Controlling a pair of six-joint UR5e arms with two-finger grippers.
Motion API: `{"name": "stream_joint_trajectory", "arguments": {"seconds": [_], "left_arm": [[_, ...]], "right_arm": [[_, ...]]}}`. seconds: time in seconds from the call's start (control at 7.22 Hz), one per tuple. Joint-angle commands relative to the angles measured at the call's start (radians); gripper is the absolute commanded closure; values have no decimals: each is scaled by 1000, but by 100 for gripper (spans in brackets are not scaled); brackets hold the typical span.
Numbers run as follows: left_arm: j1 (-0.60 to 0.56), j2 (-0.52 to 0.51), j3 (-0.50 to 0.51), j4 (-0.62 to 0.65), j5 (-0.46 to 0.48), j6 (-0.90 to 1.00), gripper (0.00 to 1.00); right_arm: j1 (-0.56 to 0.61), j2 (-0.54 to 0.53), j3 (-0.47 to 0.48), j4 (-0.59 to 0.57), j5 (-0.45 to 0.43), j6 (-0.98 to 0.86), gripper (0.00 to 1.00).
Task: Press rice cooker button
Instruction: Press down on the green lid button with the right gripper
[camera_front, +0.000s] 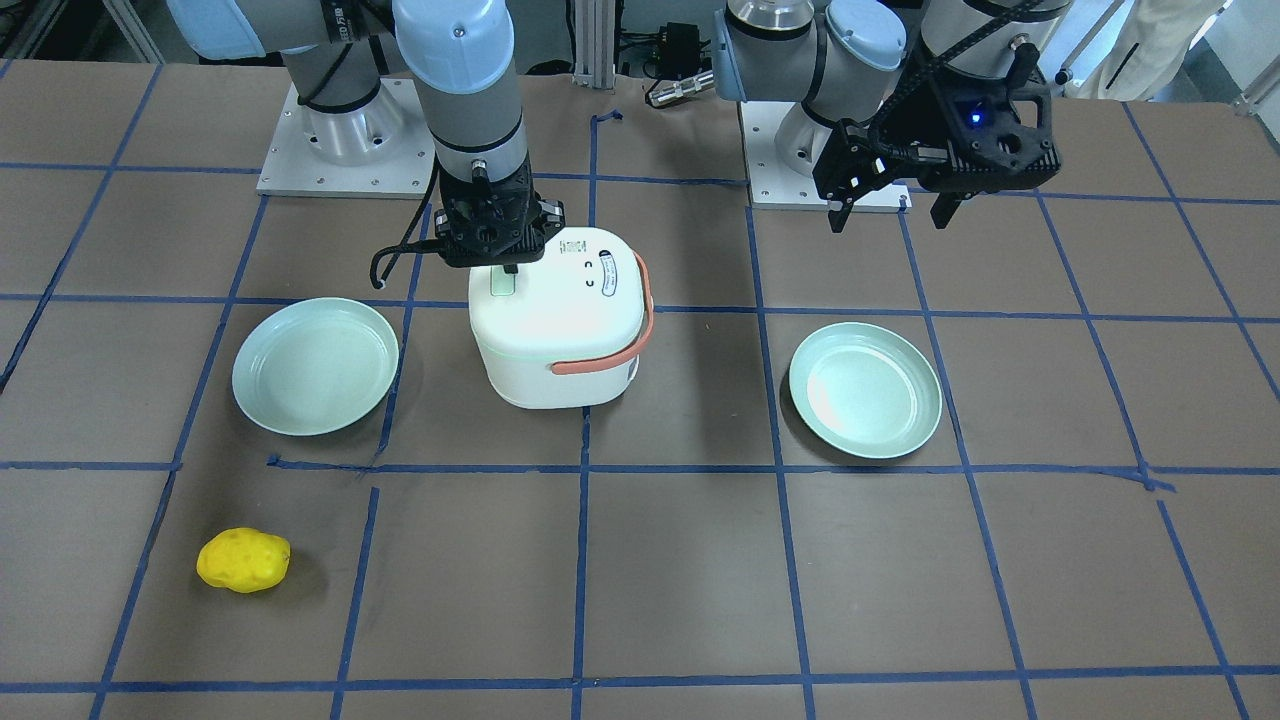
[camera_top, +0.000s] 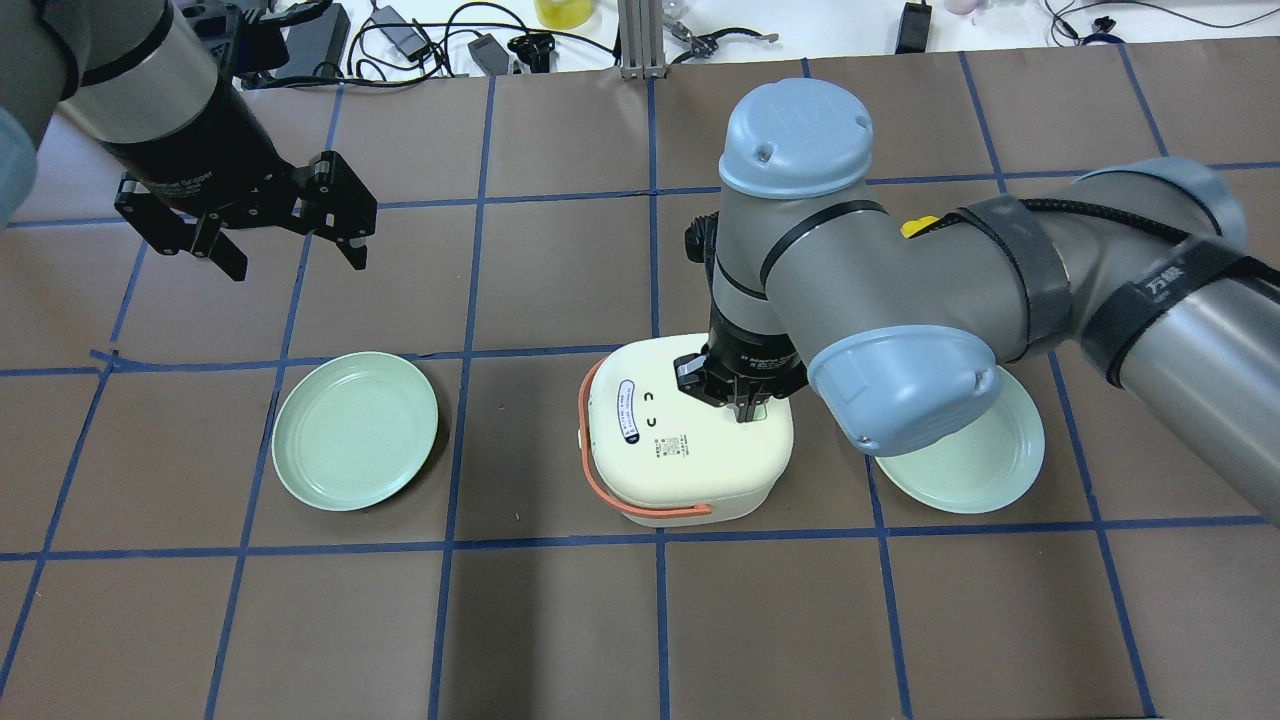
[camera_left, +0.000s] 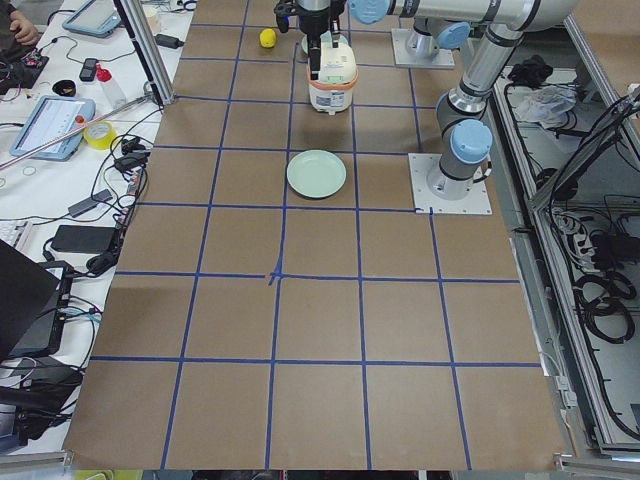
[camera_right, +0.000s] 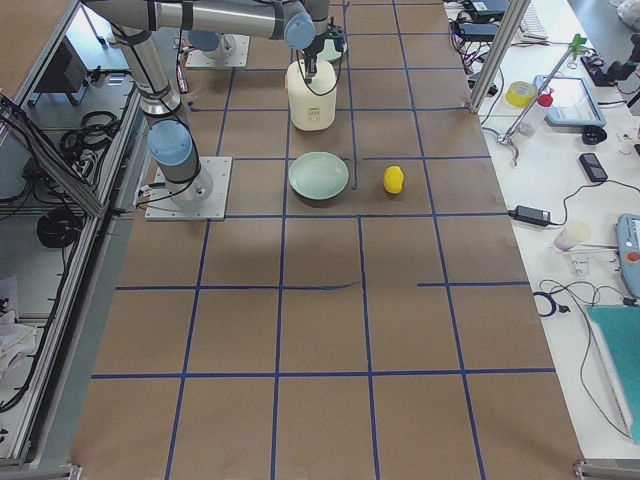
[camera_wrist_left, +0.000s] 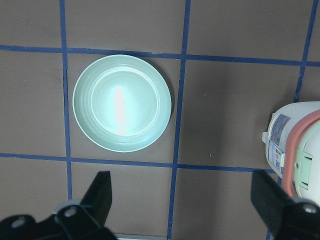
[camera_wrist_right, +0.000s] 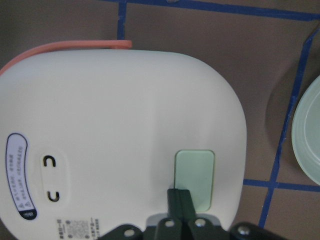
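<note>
**Q:** Where is the rice cooker (camera_top: 685, 450)?

**A:** You have it mid-table in the overhead view: white, lid down.

**Q:** And the tools?

**A:** Your left gripper (camera_top: 297, 262), at the cooker's 10 o'clock, hangs above the table, spread wide and empty. Your right gripper (camera_wrist_right: 179, 192) has its fingers pinched together, tips touching the pale green button (camera_wrist_right: 195, 170) at the lid's 3 o'clock edge.

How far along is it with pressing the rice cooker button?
The reach looks done: the right gripper, shut, is on top of the rice cooker. In hand: its tip touches the green button; I cannot tell if it is pushed in. Left: finish the press, lift off. The left gripper hangs open, aside.
</note>
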Motion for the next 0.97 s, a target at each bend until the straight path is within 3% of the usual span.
{"name": "stream_joint_trajectory", "arguments": {"seconds": [0.0,0.42,0.83], "left_arm": [[0,0,0,0,0,0,0],[0,0,0,0,0,0,0],[0,0,0,0,0,0,0]], "right_arm": [[-2,0,-3,0,0,0,100],[0,-2,-1,-4,-74,11,100],[0,5,-1,-6,-52,9,100]]}}
